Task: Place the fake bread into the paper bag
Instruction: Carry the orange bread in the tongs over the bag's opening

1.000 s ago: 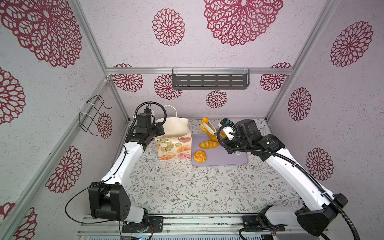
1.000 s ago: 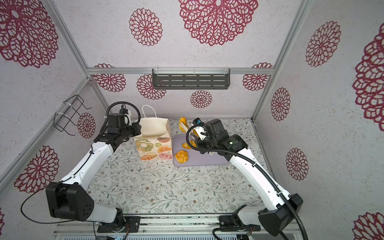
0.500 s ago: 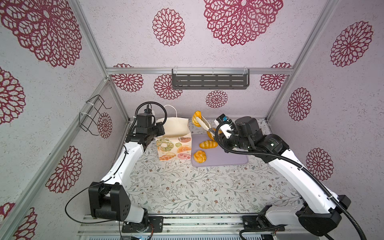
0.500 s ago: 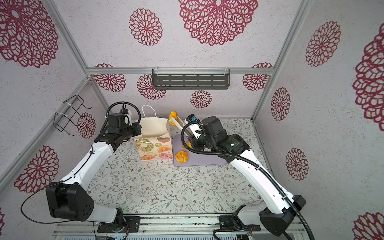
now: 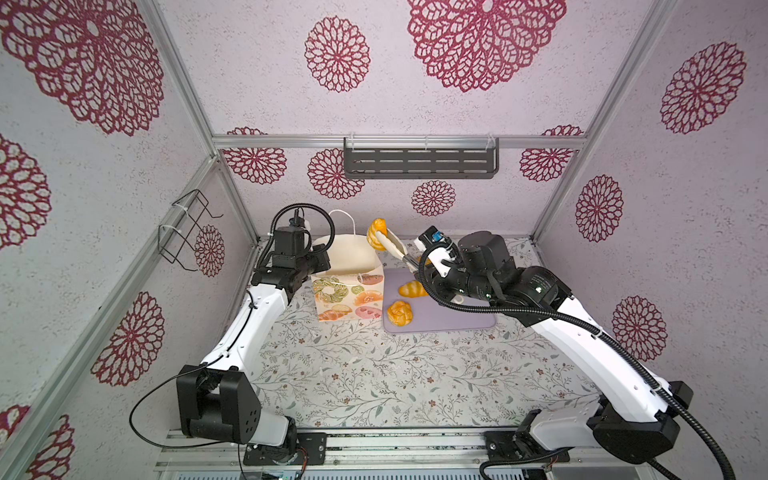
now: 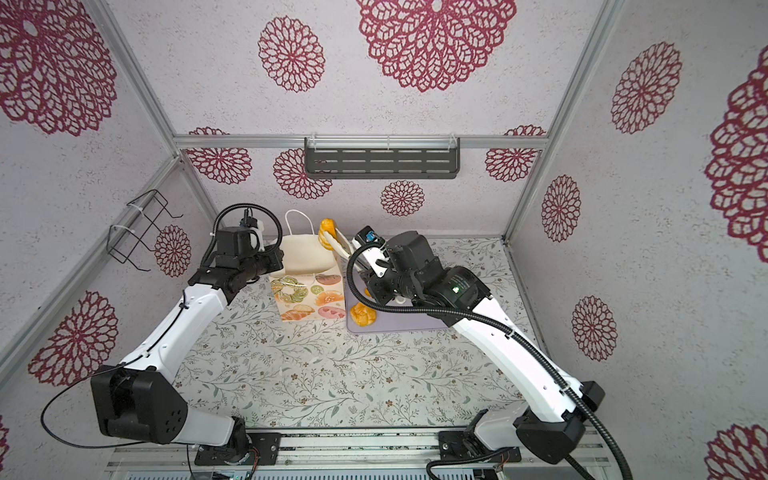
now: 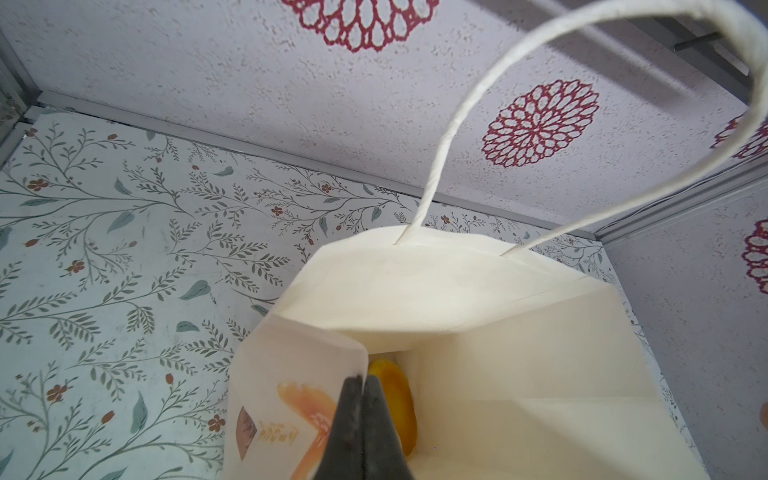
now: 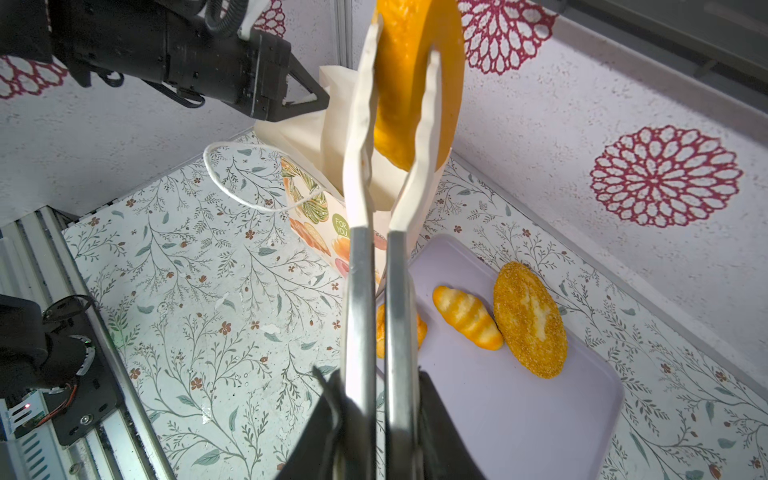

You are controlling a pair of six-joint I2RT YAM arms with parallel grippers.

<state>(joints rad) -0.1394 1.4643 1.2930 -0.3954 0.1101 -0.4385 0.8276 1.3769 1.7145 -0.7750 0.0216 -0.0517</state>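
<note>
**Bimanual workcell, two top views and two wrist views.** The paper bag stands upright on the floral surface at the centre of both top views. Its mouth is open and its printed front faces the lower edge of the frame. One white cord handle rises from the far wall.

**Left arm.** The left hand reaches in from the left of the frame. It is pressed together on the bag's left rim, with the paper wall pinched between its dark fingertips. At the bottom of the bag lies a bagged toy bread, orange and partly hidden behind those fingertips.

**Right arm.** The right hand is clamped on the metal shanks of a pair of tongs. The tongs' white tips squeeze the held toy bread. This orange piece is raised in the air at the upper right corner of the bag's mouth, in the upper centre of the frame. Whether it is over the opening or just beside it cannot be told.

**Tray.** The lilac tray lies flat just right of the bag. It carries:
- a ridged roll;
- a round knotted bun, near the tray's lower left corner;
- a seeded oval loaf, just beside the roll. It shows whole only in the right wrist view, because the right arm covers most or all of it in the top views.
</note>
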